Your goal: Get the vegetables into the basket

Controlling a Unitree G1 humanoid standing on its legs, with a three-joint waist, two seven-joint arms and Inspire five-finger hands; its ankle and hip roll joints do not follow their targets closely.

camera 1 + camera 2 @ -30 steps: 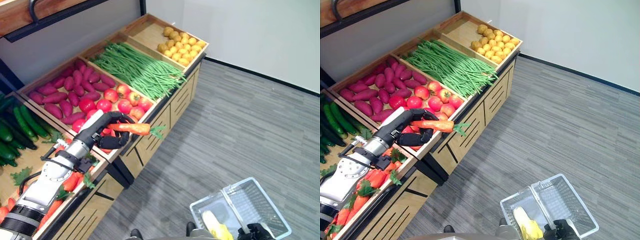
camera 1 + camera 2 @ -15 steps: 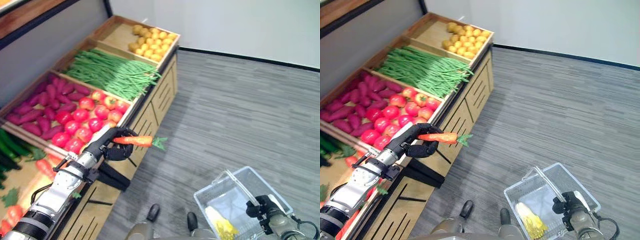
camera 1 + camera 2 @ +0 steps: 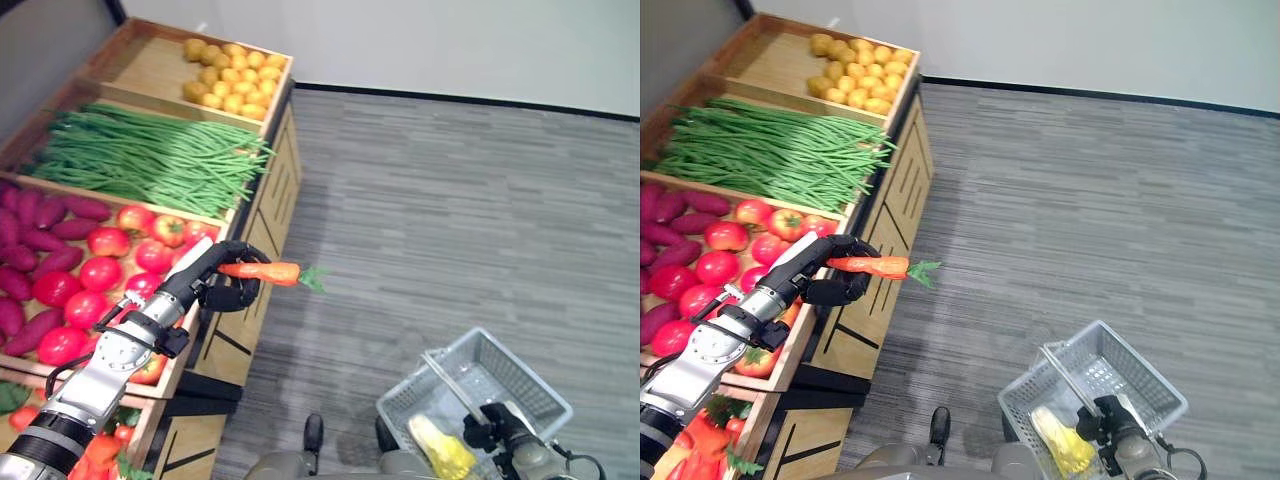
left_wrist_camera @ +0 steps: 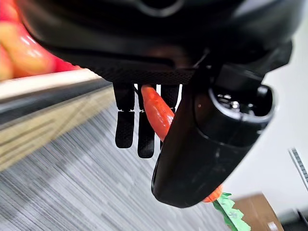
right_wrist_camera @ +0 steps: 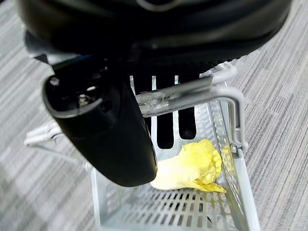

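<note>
Open grey striped floor (image 3: 440, 200) beyond the left hand's (image 3: 222, 283) fingers, wooden produce stand (image 3: 262, 195) behind them.

Produce stand (image 3: 262, 215) sits left; basket (image 3: 530, 385) hanging from the right hand, well apart, a leafy vegetable (image 3: 440, 452) in it. Carrot (image 3: 262, 270) hangs just off the stand's edge.
</note>
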